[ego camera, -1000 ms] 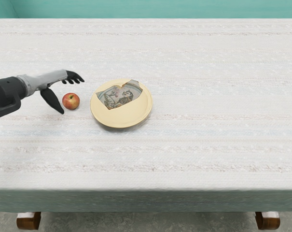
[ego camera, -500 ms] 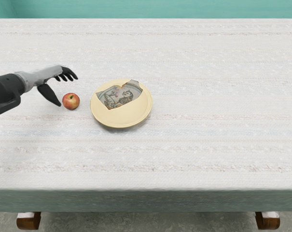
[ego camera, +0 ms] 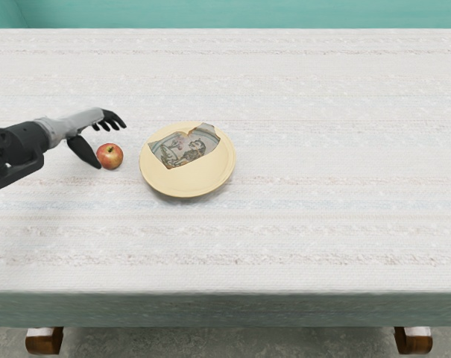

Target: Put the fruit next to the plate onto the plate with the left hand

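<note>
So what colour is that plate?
The plate is pale yellow with a greyish printed patch at its far side; head view.

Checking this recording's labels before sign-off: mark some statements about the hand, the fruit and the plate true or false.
1. The apple lies on the table, left of the plate. True.
2. The left hand is closed around the apple. False: its fingers are spread, and the apple is not grasped.
3. The plate holds no fruit. True.
4. Both arms are in view. False: only the left one shows, entering from the picture's left edge.
5. The apple is green. False: it is red with some yellow.
</note>
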`<action>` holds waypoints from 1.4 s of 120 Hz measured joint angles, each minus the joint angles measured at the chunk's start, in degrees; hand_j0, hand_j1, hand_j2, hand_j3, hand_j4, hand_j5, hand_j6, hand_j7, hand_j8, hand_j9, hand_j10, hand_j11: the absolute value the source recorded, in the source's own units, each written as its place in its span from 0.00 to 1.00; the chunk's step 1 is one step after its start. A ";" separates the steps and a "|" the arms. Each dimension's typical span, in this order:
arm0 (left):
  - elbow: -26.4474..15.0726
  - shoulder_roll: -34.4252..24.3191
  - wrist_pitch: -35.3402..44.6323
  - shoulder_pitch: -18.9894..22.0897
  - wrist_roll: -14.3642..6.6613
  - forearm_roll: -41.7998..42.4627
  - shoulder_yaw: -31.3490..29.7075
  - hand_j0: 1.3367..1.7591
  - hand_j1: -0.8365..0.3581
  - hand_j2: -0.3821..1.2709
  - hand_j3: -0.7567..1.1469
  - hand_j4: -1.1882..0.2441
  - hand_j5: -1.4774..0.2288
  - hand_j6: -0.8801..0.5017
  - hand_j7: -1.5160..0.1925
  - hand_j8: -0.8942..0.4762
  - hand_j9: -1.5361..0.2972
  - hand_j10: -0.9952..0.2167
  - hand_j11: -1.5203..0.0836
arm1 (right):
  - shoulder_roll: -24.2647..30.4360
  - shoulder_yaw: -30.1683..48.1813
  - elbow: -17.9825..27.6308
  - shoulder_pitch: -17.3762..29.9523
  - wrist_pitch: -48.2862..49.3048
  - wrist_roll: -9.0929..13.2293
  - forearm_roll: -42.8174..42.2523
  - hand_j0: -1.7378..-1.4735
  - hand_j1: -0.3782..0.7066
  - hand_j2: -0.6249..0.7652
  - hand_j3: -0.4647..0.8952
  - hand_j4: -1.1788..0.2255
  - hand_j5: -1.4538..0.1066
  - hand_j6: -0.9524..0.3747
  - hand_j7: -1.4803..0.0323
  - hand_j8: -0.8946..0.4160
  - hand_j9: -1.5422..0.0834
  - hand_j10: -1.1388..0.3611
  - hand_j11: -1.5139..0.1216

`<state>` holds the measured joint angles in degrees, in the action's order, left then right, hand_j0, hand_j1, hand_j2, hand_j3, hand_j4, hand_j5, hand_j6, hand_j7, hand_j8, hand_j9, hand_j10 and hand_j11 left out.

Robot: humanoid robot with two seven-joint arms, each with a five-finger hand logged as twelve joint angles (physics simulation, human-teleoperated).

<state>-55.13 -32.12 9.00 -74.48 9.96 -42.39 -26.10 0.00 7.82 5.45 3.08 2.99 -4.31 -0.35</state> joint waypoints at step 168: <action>4.56 4.70 0.02 4.10 0.18 -0.41 1.98 0.76 0.47 0.28 0.40 0.46 0.46 0.25 0.48 0.32 0.45 0.39 0.51 | 0.00 0.00 0.00 0.00 0.00 0.00 0.00 0.30 0.03 0.45 0.34 0.84 0.93 0.72 0.98 0.68 0.95 0.76 0.93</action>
<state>-50.57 -27.42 9.02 -70.38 10.14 -42.80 -24.12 0.00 7.82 5.45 3.08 2.99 -4.31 -0.35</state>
